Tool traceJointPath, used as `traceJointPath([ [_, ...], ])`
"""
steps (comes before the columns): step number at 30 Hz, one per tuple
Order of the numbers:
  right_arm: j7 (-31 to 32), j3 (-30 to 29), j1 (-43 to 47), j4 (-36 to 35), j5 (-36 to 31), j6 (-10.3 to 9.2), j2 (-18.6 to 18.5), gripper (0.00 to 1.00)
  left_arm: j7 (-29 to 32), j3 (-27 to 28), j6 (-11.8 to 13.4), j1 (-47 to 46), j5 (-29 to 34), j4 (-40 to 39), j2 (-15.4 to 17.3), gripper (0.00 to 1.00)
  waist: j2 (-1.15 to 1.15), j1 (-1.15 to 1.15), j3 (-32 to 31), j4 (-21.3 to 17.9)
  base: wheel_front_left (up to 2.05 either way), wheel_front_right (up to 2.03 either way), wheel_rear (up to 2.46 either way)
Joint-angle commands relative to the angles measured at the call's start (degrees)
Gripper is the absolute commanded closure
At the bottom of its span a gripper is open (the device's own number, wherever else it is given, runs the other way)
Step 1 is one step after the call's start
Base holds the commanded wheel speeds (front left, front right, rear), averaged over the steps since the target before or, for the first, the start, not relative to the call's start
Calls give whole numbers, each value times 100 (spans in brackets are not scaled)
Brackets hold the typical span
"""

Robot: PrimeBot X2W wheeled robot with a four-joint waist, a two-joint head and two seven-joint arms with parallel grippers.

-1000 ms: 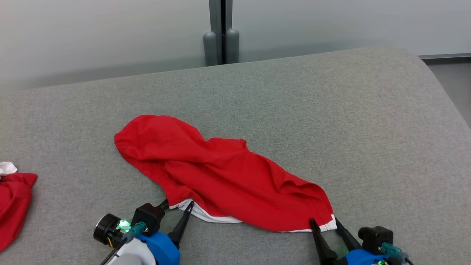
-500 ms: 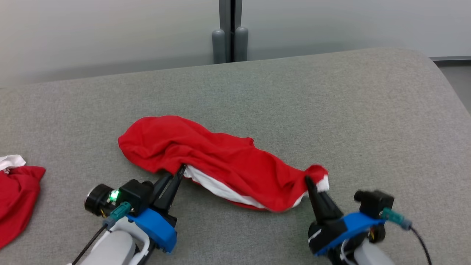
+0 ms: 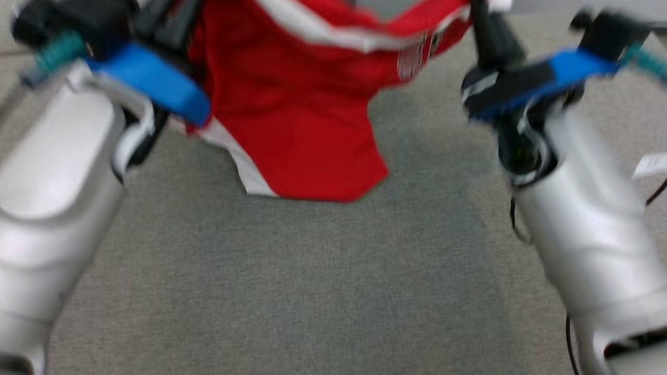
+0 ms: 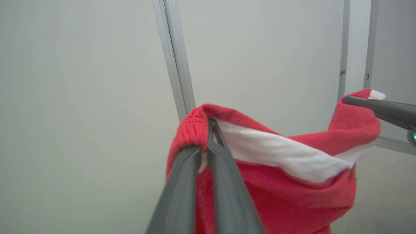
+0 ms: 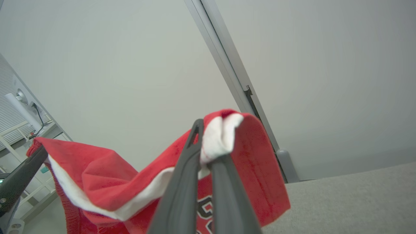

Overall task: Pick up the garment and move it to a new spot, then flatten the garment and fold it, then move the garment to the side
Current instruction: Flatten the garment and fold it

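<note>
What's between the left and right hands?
The red garment, its white-trimmed edge sagging from left hand to right hand, clearest in the left wrist view.

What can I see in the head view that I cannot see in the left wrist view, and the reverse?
Head view: the loose lower edge of the garment hanging over the grey cushion, and the pale forearms. Left wrist view: the left gripper shut on the ribbed red-and-white edge, with a wall frame behind. Both: the red garment held up, with the right gripper holding its other end.
</note>
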Motion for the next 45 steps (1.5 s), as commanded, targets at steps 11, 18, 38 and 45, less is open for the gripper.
traceJointPath([
  [11, -141, -492, -3508, 1507, 248, 3, -11, 100, 12, -616, -2, -3259, -788, 978, -191, 100, -1, -1, 899, 65, 0, 0, 0],
  [18, -258, -278, -3858, 2085, 290, 3, -46, 100, -177, -981, -2, -3531, -1252, 1237, -379, 100, -1, -1, 980, 98, 0, 0, 0],
  [38, -358, 1221, 863, 774, 1755, 3, -700, 100, -213, 152, 56, 2389, -411, -723, -297, 100, -1, -1, 192, 144, 0, 0, 0],
  [45, -367, 1181, 2461, 76, 2230, 3, -1097, 100, -213, 169, 58, 3978, -25, -959, -474, 100, -1, -1, -421, 302, 0, 0, 0],
])
